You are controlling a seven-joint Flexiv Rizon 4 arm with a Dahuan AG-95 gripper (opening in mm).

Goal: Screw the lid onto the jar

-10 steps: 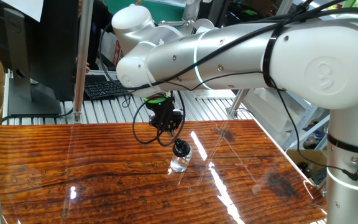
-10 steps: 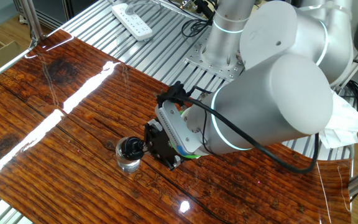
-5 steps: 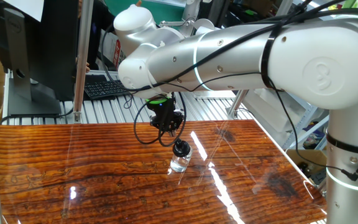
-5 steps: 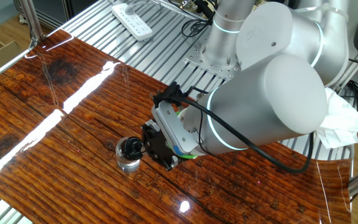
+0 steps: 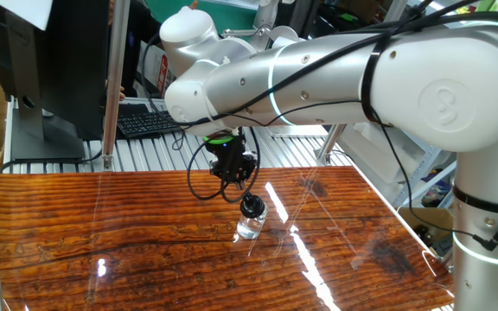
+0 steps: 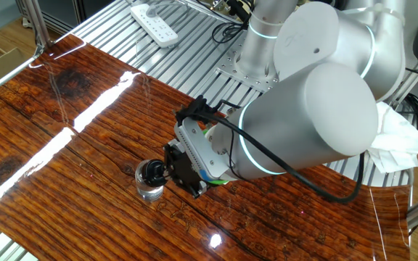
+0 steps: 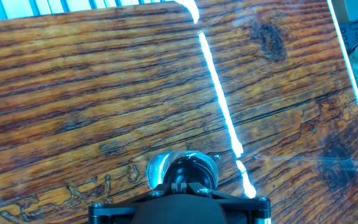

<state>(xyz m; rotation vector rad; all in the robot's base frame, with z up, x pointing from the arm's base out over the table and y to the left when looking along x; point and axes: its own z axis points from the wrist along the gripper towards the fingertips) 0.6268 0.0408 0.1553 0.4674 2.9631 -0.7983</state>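
While the gripper (image 5: 243, 197) sits closed at the lid (image 5: 252, 206), mind the jar (image 5: 249, 226) (light, slick, tips easily). You grip nothing.

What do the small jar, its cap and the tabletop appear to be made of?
The small clear cylindrical jar: glass or clear plastic, see-through with glints.
The small dark round cap: probably plastic, black.
The brown grained tabletop: wood or wood-look laminate, glossy, mirroring lights.
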